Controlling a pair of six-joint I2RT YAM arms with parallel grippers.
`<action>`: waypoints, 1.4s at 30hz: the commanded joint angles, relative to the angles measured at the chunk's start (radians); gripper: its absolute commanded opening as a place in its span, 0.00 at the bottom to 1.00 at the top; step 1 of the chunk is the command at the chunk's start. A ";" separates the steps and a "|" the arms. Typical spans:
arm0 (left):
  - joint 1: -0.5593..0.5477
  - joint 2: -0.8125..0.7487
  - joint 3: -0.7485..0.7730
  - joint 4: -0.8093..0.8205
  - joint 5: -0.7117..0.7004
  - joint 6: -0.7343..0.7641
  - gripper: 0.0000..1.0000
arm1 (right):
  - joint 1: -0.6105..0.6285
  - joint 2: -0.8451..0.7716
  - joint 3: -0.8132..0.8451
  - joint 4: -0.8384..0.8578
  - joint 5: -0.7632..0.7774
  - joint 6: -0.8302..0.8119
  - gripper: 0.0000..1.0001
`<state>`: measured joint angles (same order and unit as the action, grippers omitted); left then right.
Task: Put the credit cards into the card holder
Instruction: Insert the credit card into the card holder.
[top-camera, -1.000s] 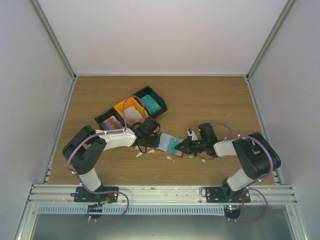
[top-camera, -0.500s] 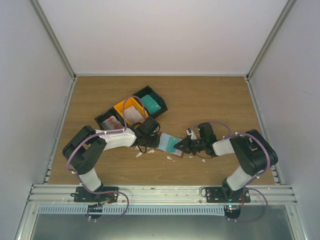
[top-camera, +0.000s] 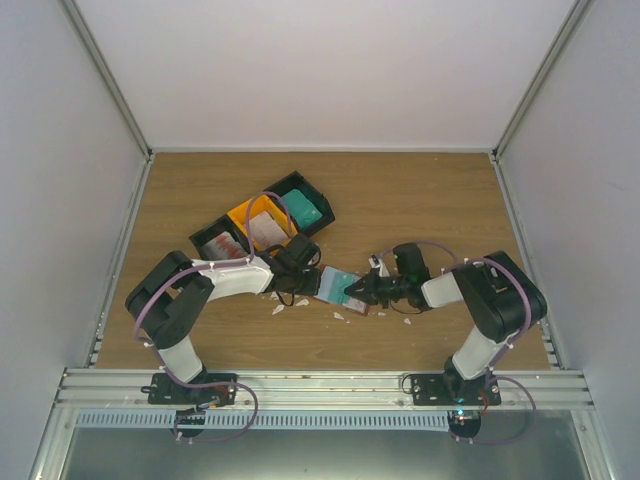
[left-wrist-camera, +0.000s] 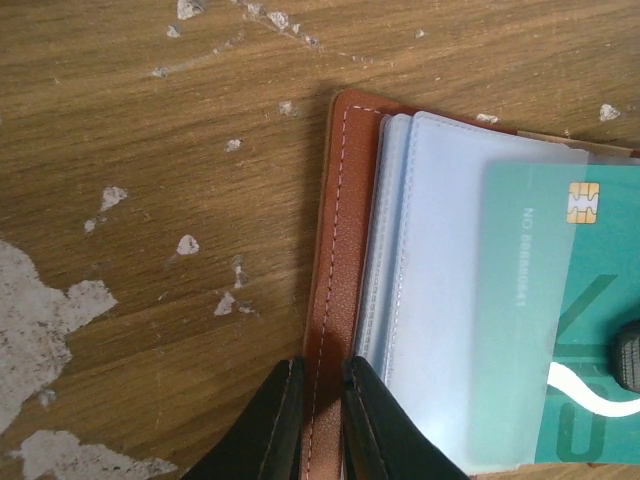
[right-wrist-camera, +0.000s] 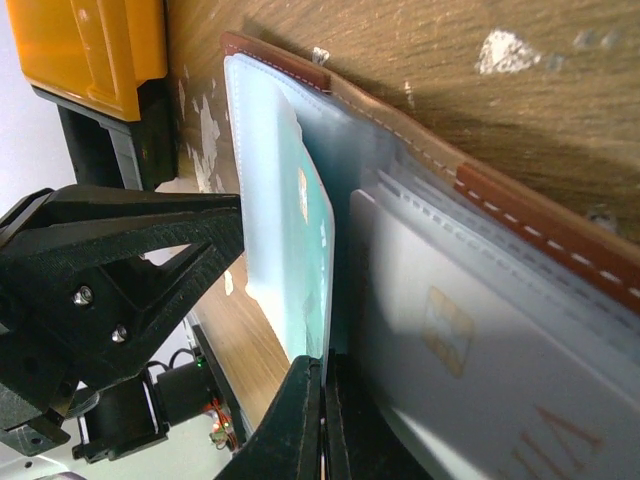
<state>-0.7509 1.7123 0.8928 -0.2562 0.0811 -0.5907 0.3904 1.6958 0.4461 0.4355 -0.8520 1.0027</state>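
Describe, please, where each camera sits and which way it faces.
Top external: above, behind the bases, facing down at the table; both arms, left gripper and right gripper show.
Left wrist: wrist-mounted, faces down past its fingers pinching the card holder.
Right wrist: wrist-mounted, faces along its shut fingers holding the teal card.
Shared: both wrist views show that card and holder.

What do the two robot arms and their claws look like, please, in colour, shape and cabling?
The left arm and right arm are each built of white tubular links and bulky black joint housings, with a thin lilac cable looping along them. The left claw and right claw each have two slim, tapered, matt black fingers.
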 joint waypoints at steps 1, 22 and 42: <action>-0.025 0.046 -0.029 -0.017 0.054 0.001 0.13 | -0.006 0.033 0.004 -0.014 0.012 0.002 0.01; -0.028 0.048 -0.044 -0.008 0.077 0.000 0.13 | 0.024 0.101 0.045 0.031 0.047 0.035 0.03; -0.028 0.046 -0.046 0.023 0.109 0.009 0.12 | 0.103 -0.052 0.134 -0.318 0.296 -0.145 0.44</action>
<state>-0.7643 1.7191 0.8833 -0.2161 0.1421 -0.5907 0.4515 1.6375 0.5255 0.2848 -0.6949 0.9432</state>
